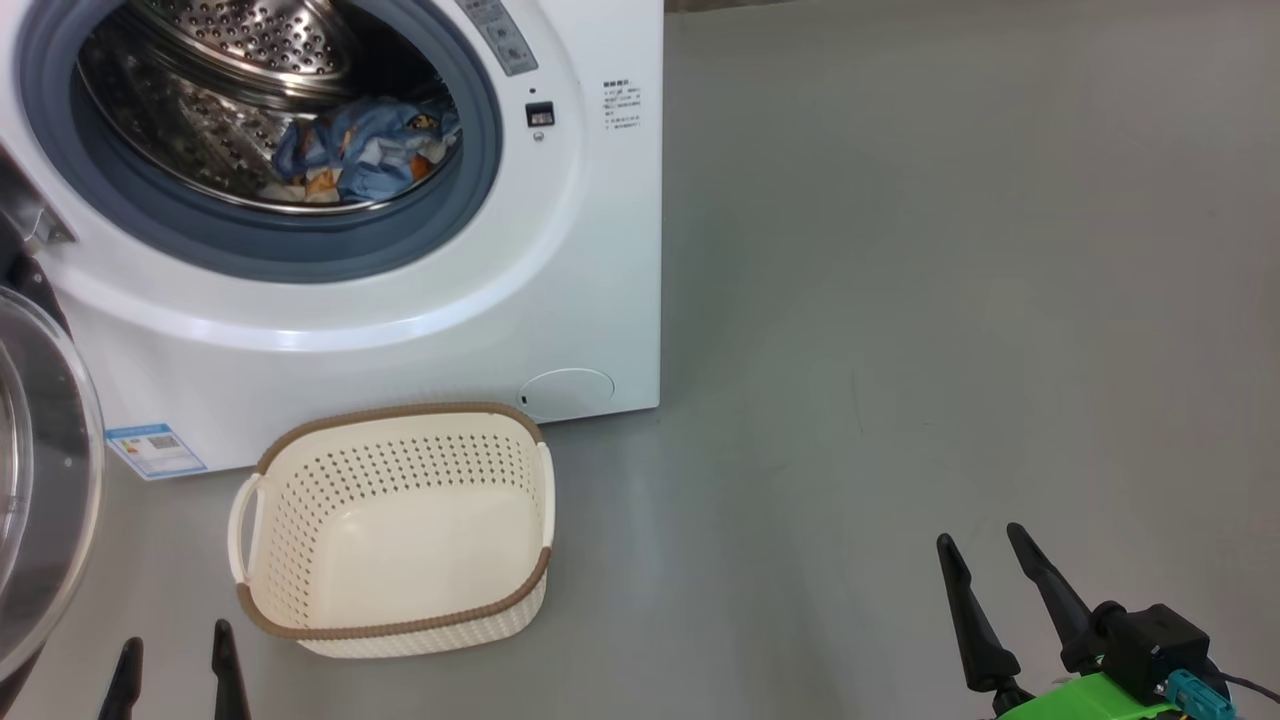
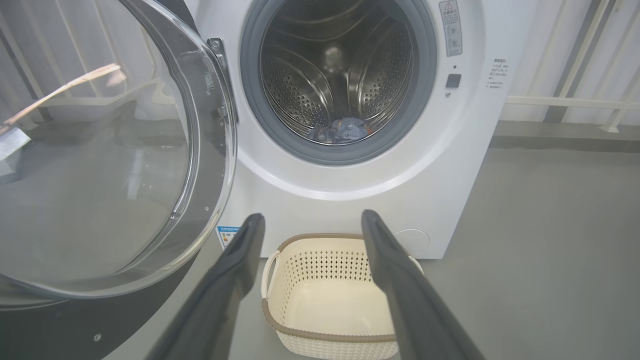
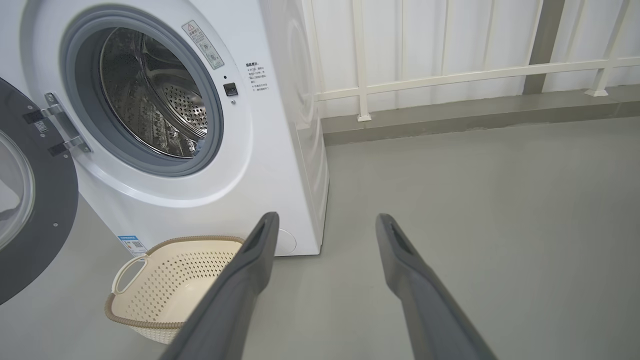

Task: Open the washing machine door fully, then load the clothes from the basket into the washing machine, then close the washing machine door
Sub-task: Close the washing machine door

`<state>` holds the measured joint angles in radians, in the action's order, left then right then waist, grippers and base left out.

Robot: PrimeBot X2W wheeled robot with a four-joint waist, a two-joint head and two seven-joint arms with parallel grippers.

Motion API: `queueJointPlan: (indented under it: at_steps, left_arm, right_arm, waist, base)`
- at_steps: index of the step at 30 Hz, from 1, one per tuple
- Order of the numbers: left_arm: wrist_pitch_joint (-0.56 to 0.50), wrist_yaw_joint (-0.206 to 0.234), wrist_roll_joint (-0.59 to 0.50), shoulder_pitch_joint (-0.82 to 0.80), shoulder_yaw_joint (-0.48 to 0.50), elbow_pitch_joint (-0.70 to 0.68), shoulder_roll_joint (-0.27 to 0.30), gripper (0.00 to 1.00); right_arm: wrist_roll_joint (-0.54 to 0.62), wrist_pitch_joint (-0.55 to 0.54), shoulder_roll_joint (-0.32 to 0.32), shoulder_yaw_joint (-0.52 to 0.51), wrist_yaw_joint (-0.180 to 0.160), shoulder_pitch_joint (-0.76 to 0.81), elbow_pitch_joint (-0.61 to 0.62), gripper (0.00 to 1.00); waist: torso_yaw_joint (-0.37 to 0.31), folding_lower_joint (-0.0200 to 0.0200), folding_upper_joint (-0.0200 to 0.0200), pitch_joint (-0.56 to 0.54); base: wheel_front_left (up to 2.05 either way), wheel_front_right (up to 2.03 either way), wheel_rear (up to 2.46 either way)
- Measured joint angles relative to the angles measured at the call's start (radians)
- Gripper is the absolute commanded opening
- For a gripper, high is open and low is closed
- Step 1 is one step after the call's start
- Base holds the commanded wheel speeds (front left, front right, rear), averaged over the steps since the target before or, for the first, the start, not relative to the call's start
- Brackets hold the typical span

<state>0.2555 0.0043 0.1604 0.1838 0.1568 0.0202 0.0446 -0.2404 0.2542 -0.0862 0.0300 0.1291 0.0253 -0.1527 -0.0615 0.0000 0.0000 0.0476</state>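
Two grippers, both low and close to the body, both empty.

Left gripper (image 1: 176, 638): fingers spread apart, pointing forward at the basket.
Right gripper (image 1: 980, 535): fingers spread apart too, over bare floor (image 1: 900, 300), well to the right of the work.

Basket (image 1: 395, 412): empty, on the floor just ahead of the left gripper, close against the foot of the washer (image 1: 420, 330).

Door (image 2: 105, 165): swung wide on its hinge at the washer's left side. It stands upright to the left of the left gripper, glass bowl facing the fingers. Hinge line vertical, free edge on the near side.

Drum (image 1: 200, 120): open. The clothes (image 1: 365, 150) lie heaped at its bottom, inside the seal.

Judgement: loading looks done and closing remains. The door is beside the left arm and well apart from the right, so the left arm is the one for it. It would have to round the free edge to the outer face, then sweep rightward toward the opening.
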Motion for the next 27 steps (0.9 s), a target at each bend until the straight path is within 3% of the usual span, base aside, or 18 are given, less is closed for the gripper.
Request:
queueJointPlan:
  at_steps: [27]
  left_arm:
    - [0.000,0.018,0.013,-0.001,-0.012,-0.031,0.000,1.00]
  right_arm:
    - [0.000,0.000,0.000,-0.002,0.000,0.000,0.000,1.00]
  waist:
    - [0.036,0.0000,0.0000,-0.018]
  base:
    - [-0.06,0.06,0.00]
